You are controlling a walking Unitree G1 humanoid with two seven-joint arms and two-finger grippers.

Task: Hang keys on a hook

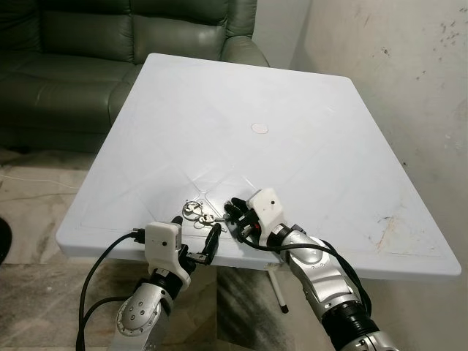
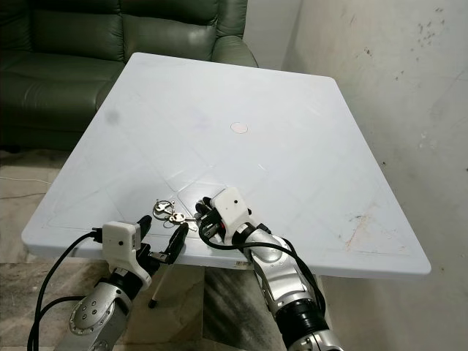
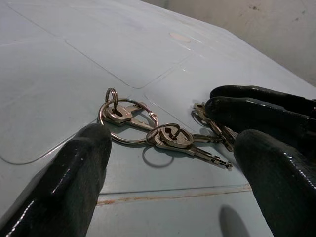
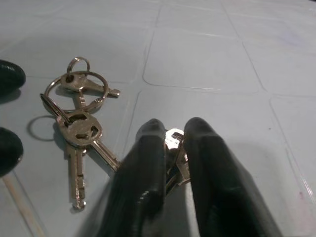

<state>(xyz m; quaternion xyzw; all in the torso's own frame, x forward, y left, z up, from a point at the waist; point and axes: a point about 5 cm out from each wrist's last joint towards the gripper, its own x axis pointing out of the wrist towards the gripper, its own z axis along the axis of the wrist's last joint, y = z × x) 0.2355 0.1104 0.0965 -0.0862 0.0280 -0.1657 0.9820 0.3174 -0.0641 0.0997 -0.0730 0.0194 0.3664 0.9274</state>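
So on the left side, the left gripper (image 1: 197,235) sits right at the near edge of the white surface (image 1: 307,146), jaws spread wide, nothing between them. From the left wrist view the keys (image 3: 163,133) lie flat on the surface just ahead of those jaws, roughly centred in the gap but past the tips, not touching either finger (image 3: 64,187).

The bunch is a few silver keys on linked rings: one big ring (image 4: 74,89) with a small ring and a key on it farthest from the right jaws, then a pair of keys fanned out beside them.

Moving right, the right gripper (image 1: 235,214) comes in from the other side with its jaws narrow, pinched on the end of the key bunch. In the right wrist view a key head (image 4: 174,140) peeks out between the two black fingers (image 4: 143,168), squeezed between them. The rest of the bunch trails off to the side of those jaws, resting on the surface.
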